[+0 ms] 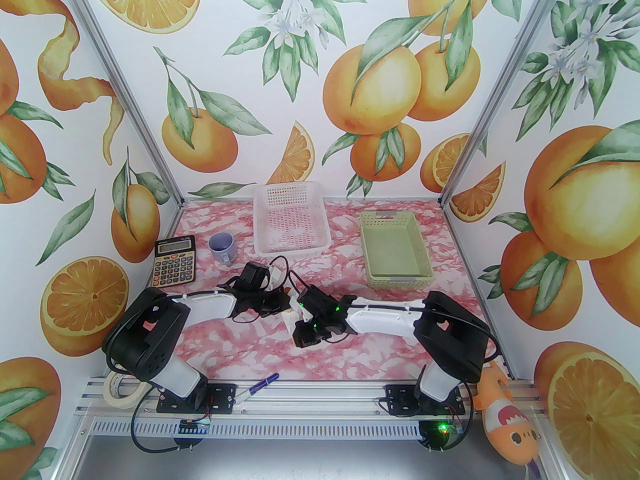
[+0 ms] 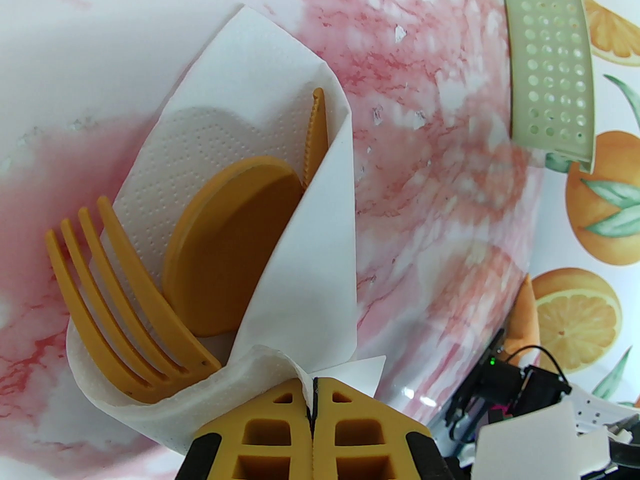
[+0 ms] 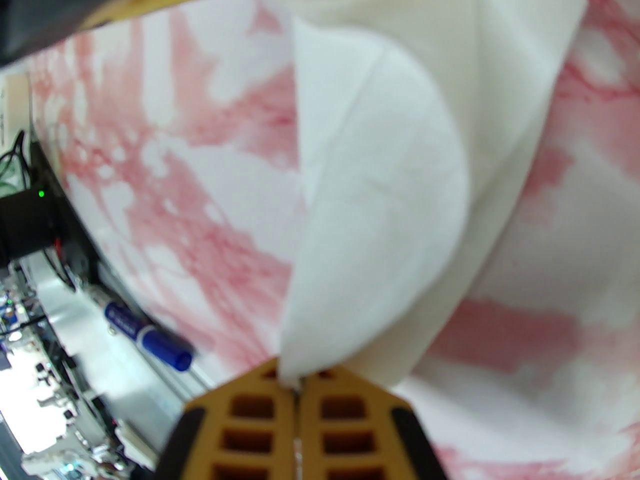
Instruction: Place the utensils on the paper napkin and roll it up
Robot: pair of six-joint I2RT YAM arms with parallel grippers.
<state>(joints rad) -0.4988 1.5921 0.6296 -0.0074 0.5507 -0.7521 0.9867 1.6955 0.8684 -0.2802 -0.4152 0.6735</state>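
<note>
1. Mid-table, between the 2 wrists: paper napkin [image 2: 300, 278], white, curled into a loose open wrap rather than a tight roll.
2. Inside the wrap: fork [image 2: 115, 288] on the left, 4 tines poking out past the napkin edge. The spoon [image 2: 230, 248] bowl sits right beside it, touching the fork neck. Handles are hidden under the paper.
3. Behind the spoon: 1 more orange piece, a serrated blade [image 2: 316, 133], upright against the right-hand fold and mostly covered by it.
4. left gripper [image 2: 313, 385]: fingers pressed together with no gap, pinching the bunched lower fold of the napkin where the handles disappear.
5. right gripper [image 3: 296, 385]: fingers also closed flat on each other, nipping a napkin corner. A rounded flap bulges away from the tips. This view is blurred.
6. Top view: both grippers meet nose to nose over the centre of the table [image 1: 250, 348], with the napkin a small white patch between them.
7. Around: calculator [image 1: 174, 262] and blue-grey mug [image 1: 222, 248] far left, white perforated basket [image 1: 290, 218] back centre, green basket [image 1: 395, 250] back right. All are well apart from the napkin.
8. Near edge: blue pen [image 1: 257, 387] on the rail between the 2 bases, tape roll [image 1: 120, 390] by the left base, orange fish plush [image 1: 505, 428] by the right base.
</note>
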